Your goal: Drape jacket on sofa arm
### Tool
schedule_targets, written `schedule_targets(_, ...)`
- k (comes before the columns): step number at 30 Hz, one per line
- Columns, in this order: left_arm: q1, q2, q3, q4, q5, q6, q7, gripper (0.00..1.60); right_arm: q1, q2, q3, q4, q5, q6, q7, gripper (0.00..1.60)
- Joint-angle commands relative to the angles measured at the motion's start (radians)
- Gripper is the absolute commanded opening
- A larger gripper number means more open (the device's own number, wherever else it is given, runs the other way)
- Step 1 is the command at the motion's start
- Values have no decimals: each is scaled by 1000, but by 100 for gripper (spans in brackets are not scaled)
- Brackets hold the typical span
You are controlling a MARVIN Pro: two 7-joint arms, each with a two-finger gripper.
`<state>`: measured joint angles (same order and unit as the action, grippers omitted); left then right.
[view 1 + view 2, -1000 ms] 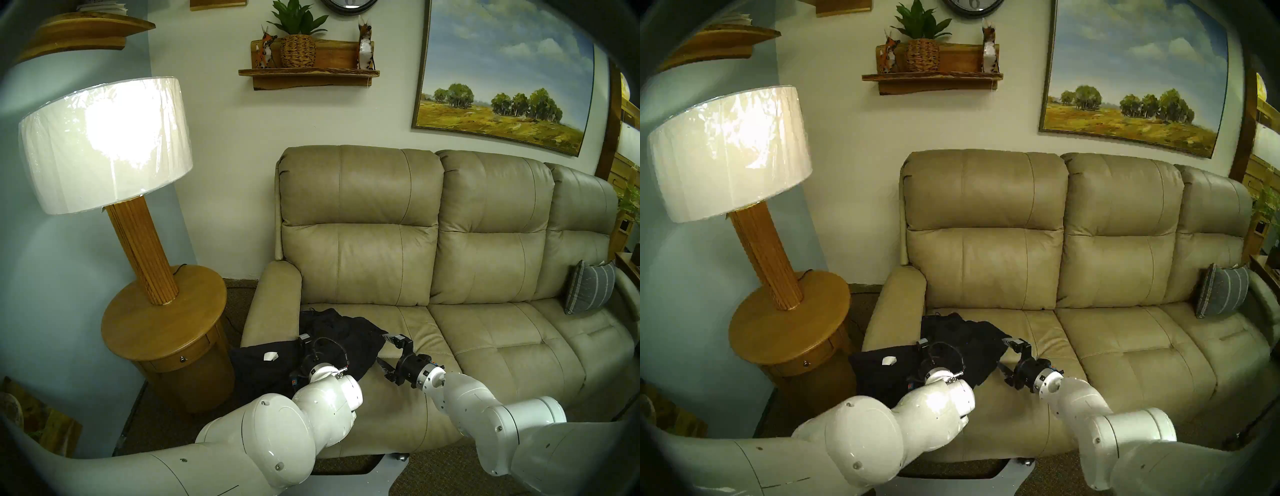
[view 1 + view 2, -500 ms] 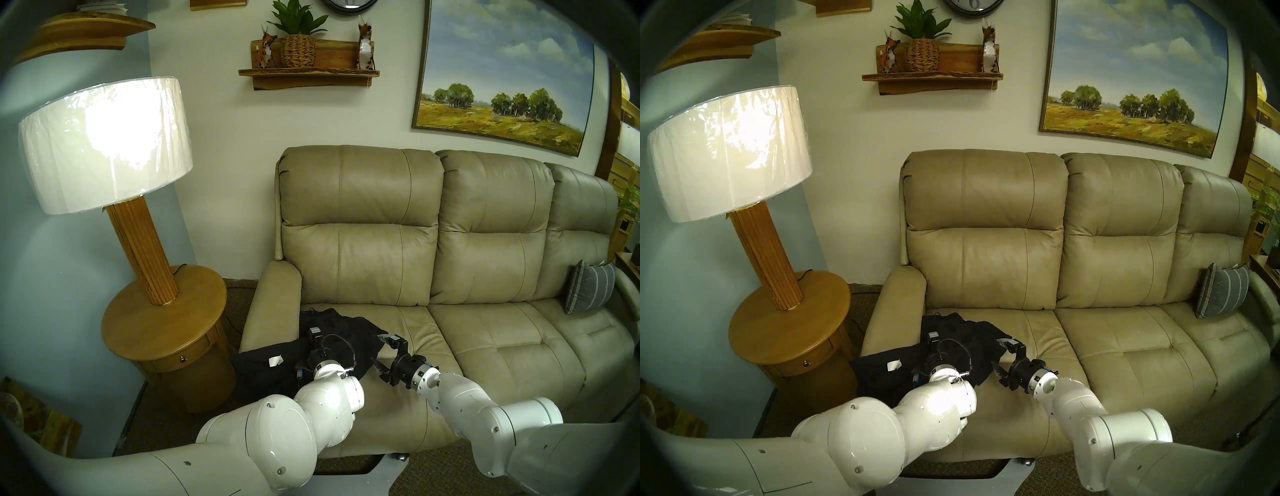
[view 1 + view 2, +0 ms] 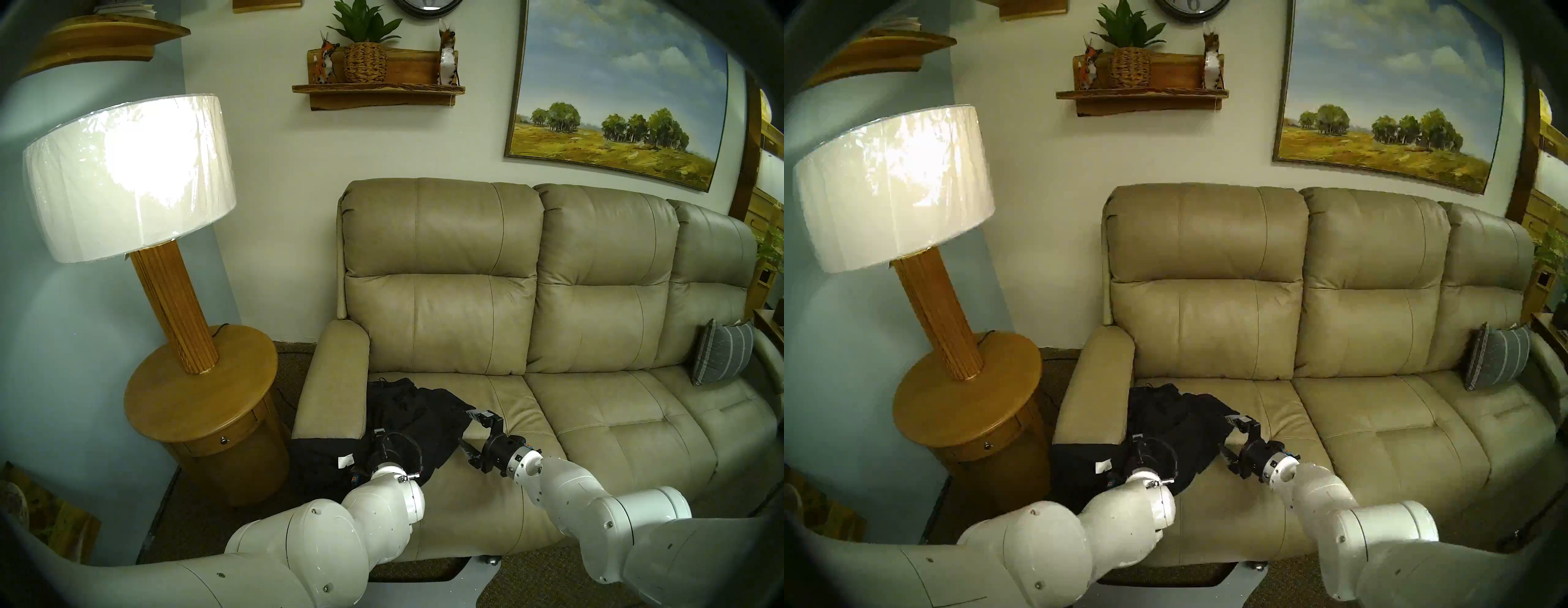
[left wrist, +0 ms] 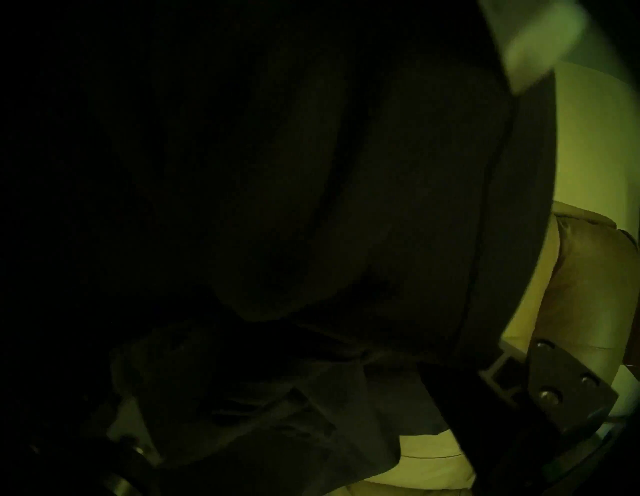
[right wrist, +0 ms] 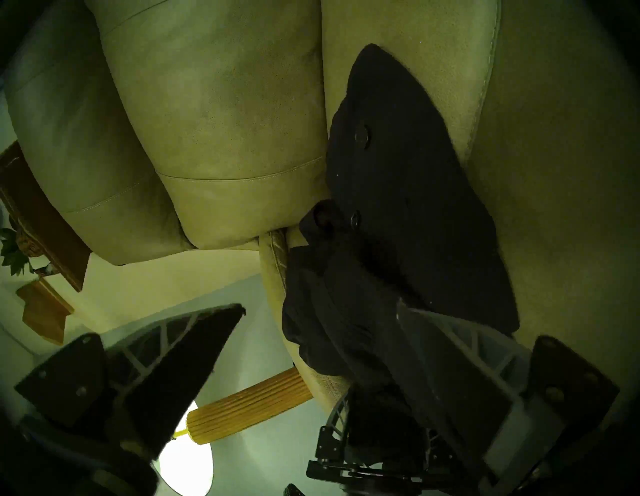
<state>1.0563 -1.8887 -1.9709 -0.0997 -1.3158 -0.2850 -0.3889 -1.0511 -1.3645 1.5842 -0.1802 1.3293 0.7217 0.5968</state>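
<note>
The black jacket (image 3: 415, 407) lies crumpled on the sofa's left seat cushion, against the inner side of the beige sofa arm (image 3: 335, 382). Its front part, with the white tag (image 3: 345, 460), hangs below the arm's front end. My left gripper (image 3: 377, 437) is sunk in the jacket near the seat's front; dark fabric (image 4: 311, 173) fills the left wrist view and the jacket follows it. My right gripper (image 3: 469, 431) is open at the jacket's right edge. One of its fingers (image 5: 450, 346) lies on the fabric (image 5: 398, 173); the other is in the air.
A round wooden side table (image 3: 199, 399) with a big lamp (image 3: 127, 178) stands just left of the sofa arm. A grey striped pillow (image 3: 721, 356) leans at the sofa's far right. Brown carpet lies between table and sofa.
My left gripper drew back toward me and lower. The jacket's tagged part slid off the arm's front end and hangs lower. The right gripper barely moved.
</note>
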Motion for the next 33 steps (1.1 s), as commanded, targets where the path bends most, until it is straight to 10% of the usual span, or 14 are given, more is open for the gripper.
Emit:
schedule_targets(1,-1,0,47,0,47,89,10,80,26,-13,-5,-4,-5,-16,-10,160)
schedule_targets(6,-40,2,47,-16,46,75,38,59,25,-16,-8,-4,-8,-25,-17,160)
schedule_targets(9,-67,15,53,-31,52,77,49,1,25,-15,-8,-3,-8,-30,-20,160)
schedule_targets(23,-149,8,96,-132,96,-23,-19,0,28,-12,-5,0,-7,-44,-33,160)
schedule_targets(33,-111,65,-8,-241,14,-143,-89,0,26,-11,-7,6,-10,-50,-33,160)
